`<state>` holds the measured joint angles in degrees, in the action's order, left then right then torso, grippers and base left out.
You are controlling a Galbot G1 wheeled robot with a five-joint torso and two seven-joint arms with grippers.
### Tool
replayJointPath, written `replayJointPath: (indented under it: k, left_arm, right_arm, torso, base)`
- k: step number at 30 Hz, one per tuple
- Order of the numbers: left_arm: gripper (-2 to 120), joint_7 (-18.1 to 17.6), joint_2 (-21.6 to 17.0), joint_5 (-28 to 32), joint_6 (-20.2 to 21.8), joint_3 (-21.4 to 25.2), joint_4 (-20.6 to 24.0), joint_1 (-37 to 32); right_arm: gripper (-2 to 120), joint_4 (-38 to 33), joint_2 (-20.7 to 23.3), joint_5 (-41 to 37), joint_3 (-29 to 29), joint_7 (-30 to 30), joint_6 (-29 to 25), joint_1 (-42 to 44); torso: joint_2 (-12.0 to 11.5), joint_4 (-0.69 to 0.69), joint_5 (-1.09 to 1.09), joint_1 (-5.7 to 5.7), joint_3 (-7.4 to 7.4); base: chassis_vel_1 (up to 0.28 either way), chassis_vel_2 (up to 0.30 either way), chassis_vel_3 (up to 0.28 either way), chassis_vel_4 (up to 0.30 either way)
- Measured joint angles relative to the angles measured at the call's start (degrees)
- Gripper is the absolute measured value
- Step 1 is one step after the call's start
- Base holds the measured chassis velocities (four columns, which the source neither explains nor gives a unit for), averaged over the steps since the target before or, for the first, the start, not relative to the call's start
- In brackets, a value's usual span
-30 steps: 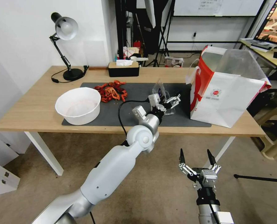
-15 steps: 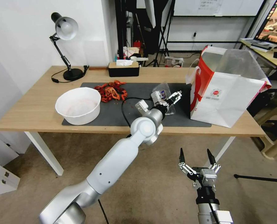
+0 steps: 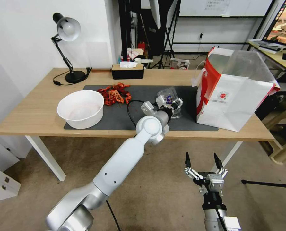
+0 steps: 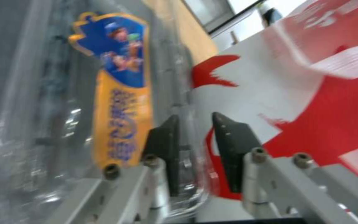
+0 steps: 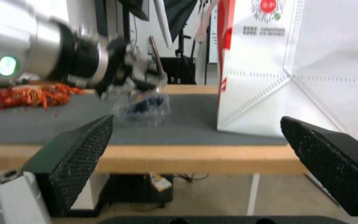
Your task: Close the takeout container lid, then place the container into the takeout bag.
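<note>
Closed in on the box [image 3: 170, 102] since a second ago, left gripper [image 3: 174, 106] now closing on the clear lid [image 4: 104, 102] edge on the counter [image 3: 37, 109] beside the bag [image 3: 232, 96], lid apparently not yet shut; right gripper [image 3: 203, 162] spread, idle below.

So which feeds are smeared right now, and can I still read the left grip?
Left wrist view: motion-blurred, yet the left gripper is plainly still closing on the lid edge. Right wrist view: takeout container smeared, takeout bag sharper. Head view: crisp, edges bowed.
</note>
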<state>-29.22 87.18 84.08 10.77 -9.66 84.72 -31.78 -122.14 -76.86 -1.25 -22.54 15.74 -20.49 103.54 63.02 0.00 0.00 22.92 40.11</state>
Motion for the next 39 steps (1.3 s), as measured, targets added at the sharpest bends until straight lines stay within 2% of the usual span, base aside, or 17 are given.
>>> replayJointPath:
  k: [2, 3, 5, 7, 10, 11, 14, 15, 19, 20, 23, 28, 39]
  left_arm:
    - [8, -0.76, -0.09, -0.17, 0.35, -0.03, -0.08, 0.06]
    - [8, -0.76, -0.09, -0.17, 0.35, -0.03, -0.08, 0.06]
    - [0, -1.32, -0.17, -0.57, 0.60, -0.05, -0.28, 0.28]
    - [0, -1.80, -0.27, -1.05, 0.97, -0.12, -0.43, 0.49]
    - [0, -2.79, -0.29, -1.75, 1.99, -0.49, -0.68, 0.76]
    - [0, -2.79, -0.29, -1.75, 1.99, -0.49, -0.68, 0.76]
    - [0, -3.03, -0.17, -2.32, 2.04, -0.70, -1.12, 0.86]
    - [0, -3.03, -0.17, -2.32, 2.04, -0.70, -1.12, 0.86]
    - [0, -3.09, -0.10, -2.63, 1.79, -0.72, -1.37, 0.94]
    - [0, -3.09, -0.10, -2.63, 1.79, -0.72, -1.37, 0.94]
    - [0, -3.02, -0.14, -2.65, 1.60, -0.65, -1.36, 0.96]
    - [0, -2.99, -0.20, -2.65, 1.46, -0.53, -1.01, 0.96]
    - [0, -2.98, -0.87, -2.28, 1.49, -0.51, -0.90, 1.34]
  right_arm:
    - [100, -0.98, 0.84, -1.77, -0.51, -0.49, 0.90, -0.45]
    - [100, -0.98, 0.84, -1.77, -0.51, -0.49, 0.90, -0.45]
    - [100, -2.10, 1.90, -3.94, -1.14, -1.08, 1.85, -1.09]
    - [100, -3.24, 3.19, -6.84, -2.30, -2.49, 2.58, -1.75]
    - [100, -6.09, 6.32, -16.27, -5.08, -5.71, 5.24, -3.40]
    - [100, -6.09, 6.32, -16.27, -5.08, -5.71, 5.24, -3.40]
    - [100, -9.14, 9.05, -28.15, -6.69, -6.74, 9.54, -5.44]
    - [100, -9.14, 9.05, -28.15, -6.69, -6.74, 9.54, -5.44]
    - [100, -12.81, 11.84, -47.57, -6.87, -2.17, 17.22, -11.36]
    - [100, -12.81, 11.84, -47.57, -6.87, -2.17, 17.22, -11.36]
    - [100, -13.05, 13.15, -58.40, -5.67, 1.66, 21.36, -17.39]
    - [100, -9.74, 13.81, -65.81, -3.17, 5.26, 25.07, -24.56]
    - [100, -3.25, 15.86, -75.71, 0.36, 10.68, 32.93, -37.80]
  torso:
    - [0.00, -0.01, 0.00, 0.00, 0.00]
    - [0.00, -0.01, 0.00, 0.00, 0.00]
    - [0.00, 0.00, 0.01, 0.00, 0.00]
    - [0.00, 0.00, 0.00, 0.00, 0.00]
    - [0.00, -0.01, 0.01, 0.00, 0.00]
    - [0.00, -0.01, 0.01, 0.00, 0.00]
    - [0.00, 0.00, 0.00, 0.00, 0.00]
    - [0.00, 0.00, 0.00, 0.00, 0.00]
    - [0.00, 0.00, 0.00, 0.00, 0.00]
    - [0.00, 0.00, 0.00, 0.00, 0.00]
    - [0.00, 0.01, 0.00, 0.00, 0.00]
    - [0.00, -0.01, 0.00, 0.00, 0.00]
    - [-0.01, 0.00, 0.00, 0.01, 0.00]
  base:
    - [0.000, 0.000, 0.000, 0.000]
    - [0.000, 0.000, 0.000, 0.000]
    - [0.000, 0.000, 0.000, 0.000]
    - [0.000, 0.000, 0.000, 0.000]
    - [0.000, 0.000, 0.000, 0.000]
    - [0.000, 0.000, 0.000, 0.000]
    - [0.000, 0.000, 0.000, 0.000]
    - [0.000, 0.000, 0.000, 0.000]
    - [0.000, 0.000, 0.000, 0.000]
    - [0.000, 0.000, 0.000, 0.000]
    - [0.000, 0.000, 0.000, 0.000]
    - [0.000, 0.000, 0.000, 0.000]
    - [0.000, 0.000, 0.000, 0.000]
